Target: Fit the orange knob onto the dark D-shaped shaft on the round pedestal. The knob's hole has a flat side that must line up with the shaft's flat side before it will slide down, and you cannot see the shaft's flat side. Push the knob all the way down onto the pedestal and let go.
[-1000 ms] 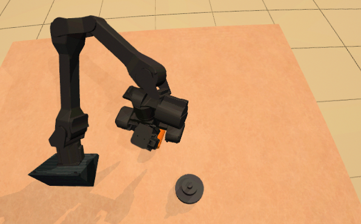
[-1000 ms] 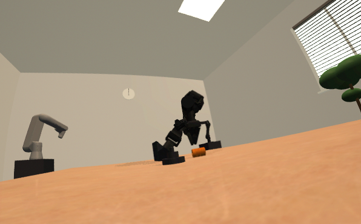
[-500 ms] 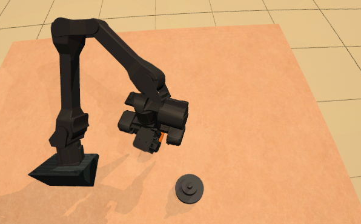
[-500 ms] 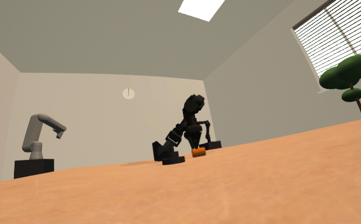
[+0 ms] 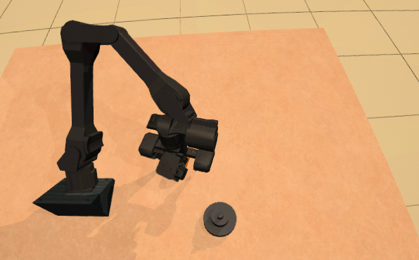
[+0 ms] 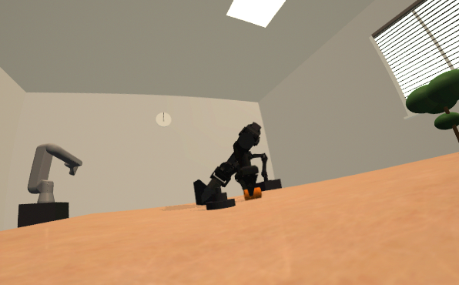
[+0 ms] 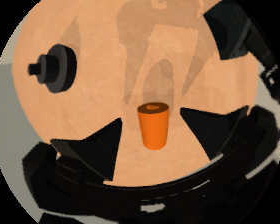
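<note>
The orange knob [image 5: 188, 162] [image 6: 258, 192] [image 7: 154, 131] lies on its side on the table. One end, with a dark recess, shows in the wrist view; the hole's flat side cannot be made out. My gripper [image 7: 151, 115] [image 6: 251, 195] is open and low over the knob, with one finger on each side and gaps to both in the wrist view. In the top view the gripper body hides most of the knob. The round dark pedestal [image 5: 209, 225] [image 6: 221, 205] [image 7: 67, 70] stands apart from the knob, with its short shaft [image 5: 220, 216] [image 7: 33, 69] bare and upright.
The arm's wedge-shaped base [image 5: 74, 207] stands left of the pedestal in the top view. The tan tabletop [image 5: 288, 140] ends at a right edge [image 5: 367, 117] above a tiled floor. In the exterior view, a grey arm [image 6: 40, 169] on a dark block and a small tree [image 6: 452, 86] stand in the background.
</note>
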Robot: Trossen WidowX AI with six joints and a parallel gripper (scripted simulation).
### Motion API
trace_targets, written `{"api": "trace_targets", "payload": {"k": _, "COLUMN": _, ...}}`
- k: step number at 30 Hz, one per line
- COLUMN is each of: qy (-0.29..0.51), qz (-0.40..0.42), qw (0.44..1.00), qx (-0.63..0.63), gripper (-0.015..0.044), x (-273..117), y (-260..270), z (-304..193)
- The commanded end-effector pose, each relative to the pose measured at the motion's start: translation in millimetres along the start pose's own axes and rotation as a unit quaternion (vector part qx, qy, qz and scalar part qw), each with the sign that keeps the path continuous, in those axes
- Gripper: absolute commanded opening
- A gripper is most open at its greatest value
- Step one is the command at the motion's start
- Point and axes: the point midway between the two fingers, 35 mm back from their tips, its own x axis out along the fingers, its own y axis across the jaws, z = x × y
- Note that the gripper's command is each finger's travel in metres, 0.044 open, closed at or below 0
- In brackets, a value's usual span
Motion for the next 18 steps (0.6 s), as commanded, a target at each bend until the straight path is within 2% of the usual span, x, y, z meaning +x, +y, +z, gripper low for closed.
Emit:
{"api": "trace_targets", "payload": {"k": 1, "qy": 0.002, "qz": -0.002, "qw": 1.000, "qx": 0.004, "gripper": 0.0414, "x": 4.4, "y": -1.0, "z": -0.1}}
{"api": "trace_targets", "payload": {"k": 8, "qy": 0.002, "qz": -0.002, "qw": 1.000, "qx": 0.004, "gripper": 0.0240, "x": 4.4, "y": -1.0, "z": -0.1}}
{"api": "trace_targets", "payload": {"k": 18, "qy": 0.002, "qz": -0.002, "qw": 1.000, "qx": 0.004, "gripper": 0.0233, "x": 4.4, "y": -1.0, "z": -0.1}}
